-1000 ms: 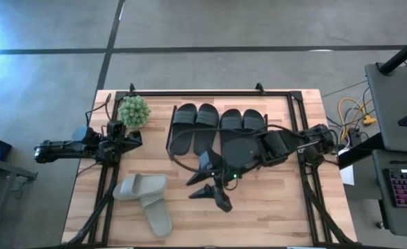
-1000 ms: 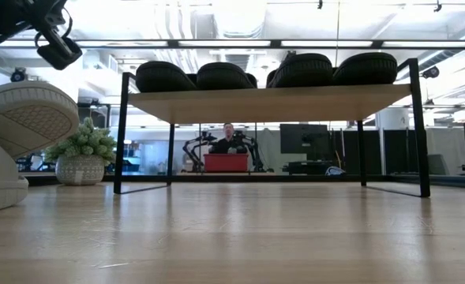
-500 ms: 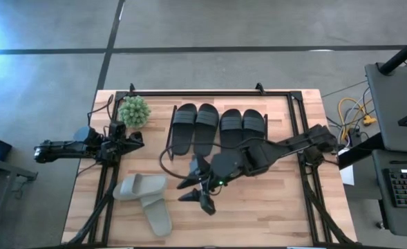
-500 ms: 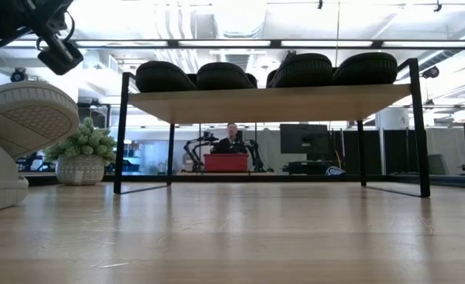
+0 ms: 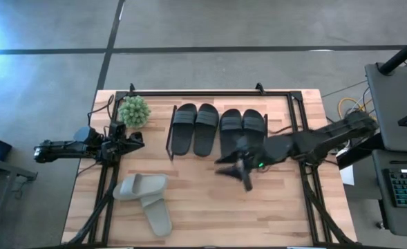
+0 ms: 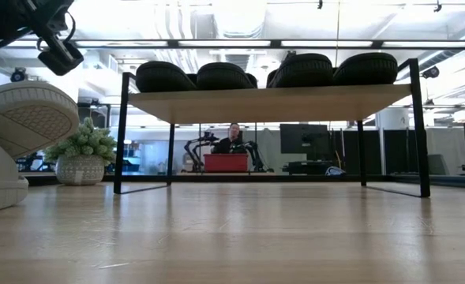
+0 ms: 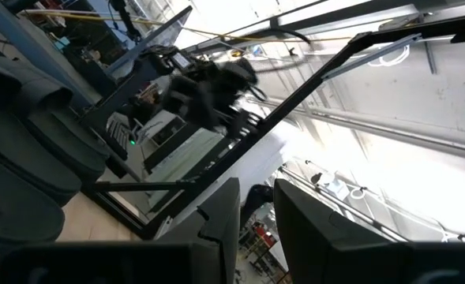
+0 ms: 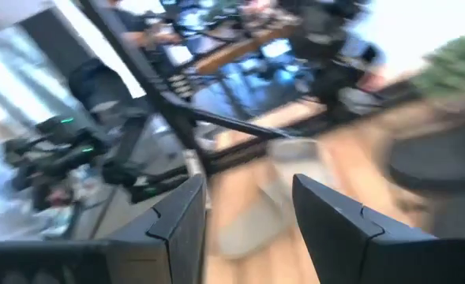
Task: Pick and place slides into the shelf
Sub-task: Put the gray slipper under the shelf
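High view gives you the whole layout: four black slides point(image 5: 217, 128) sit in a row on the shelf point(image 5: 171, 138), and two pale slides point(image 5: 146, 200) lie overlapping on the table point(image 5: 272, 214), well apart from it. Your right gripper point(image 5: 239, 170) hovers just in front of the shelf, fingers spread, grasping nothing. Your left gripper point(image 5: 135, 139) waits near the plant point(image 5: 134, 111), fingers slightly parted. Low view shows only the black slides' rounded ends; the right gripper is missing there.
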`<state>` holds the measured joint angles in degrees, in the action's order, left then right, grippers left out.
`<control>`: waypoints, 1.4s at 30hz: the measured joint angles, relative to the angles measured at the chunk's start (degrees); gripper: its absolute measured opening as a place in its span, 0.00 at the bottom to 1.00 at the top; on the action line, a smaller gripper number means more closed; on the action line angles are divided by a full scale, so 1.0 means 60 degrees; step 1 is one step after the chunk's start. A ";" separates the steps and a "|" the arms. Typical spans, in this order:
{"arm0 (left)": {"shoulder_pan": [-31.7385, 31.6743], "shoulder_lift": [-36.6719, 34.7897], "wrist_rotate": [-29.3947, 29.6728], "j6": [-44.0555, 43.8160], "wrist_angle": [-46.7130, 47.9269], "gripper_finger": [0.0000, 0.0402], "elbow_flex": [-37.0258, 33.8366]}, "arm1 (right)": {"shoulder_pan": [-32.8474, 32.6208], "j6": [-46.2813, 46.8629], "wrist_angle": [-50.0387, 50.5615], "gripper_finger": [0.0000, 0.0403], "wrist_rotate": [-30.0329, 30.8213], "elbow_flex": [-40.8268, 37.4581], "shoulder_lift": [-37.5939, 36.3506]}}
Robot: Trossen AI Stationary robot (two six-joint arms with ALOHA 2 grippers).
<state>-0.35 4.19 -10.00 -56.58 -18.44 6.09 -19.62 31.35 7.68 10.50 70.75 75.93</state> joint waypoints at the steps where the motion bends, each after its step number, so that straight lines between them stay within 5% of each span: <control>1: 0.0002 -0.0001 0.0000 0.0000 0.0000 0.16 0.0000 | 0.0037 0.0443 0.0430 0.45 0.0242 -0.0301 -0.0440; 4: 0.0000 -0.0003 0.0000 0.0000 -0.0008 0.16 0.0000 | 0.0041 0.2192 0.0881 0.45 0.0610 -0.1131 -0.1501; 11: -0.0002 0.0011 0.0004 0.0000 -0.0011 0.16 0.0000 | -0.0005 -0.1270 -0.4248 0.45 -0.1935 -0.4103 -0.3421; 19: -0.0002 0.0177 0.0753 0.0064 -0.0077 0.16 0.0000 | 0.0195 -0.1435 -0.5805 0.45 -0.1504 -0.6573 -0.4622; 34: 0.0002 0.1296 0.1969 -0.0003 -0.0625 0.16 0.0004 | 0.3127 -0.2609 -0.6081 0.45 -0.2483 -0.8651 -0.6954; 42: 0.0002 0.1415 0.2293 0.1077 -0.0831 0.16 0.0007 | 0.3422 -0.2301 -0.5183 0.45 -0.2503 -0.9463 -0.8483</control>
<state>-0.34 12.68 3.76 -50.11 -23.42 6.13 0.91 17.54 -23.42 -4.51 13.97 25.03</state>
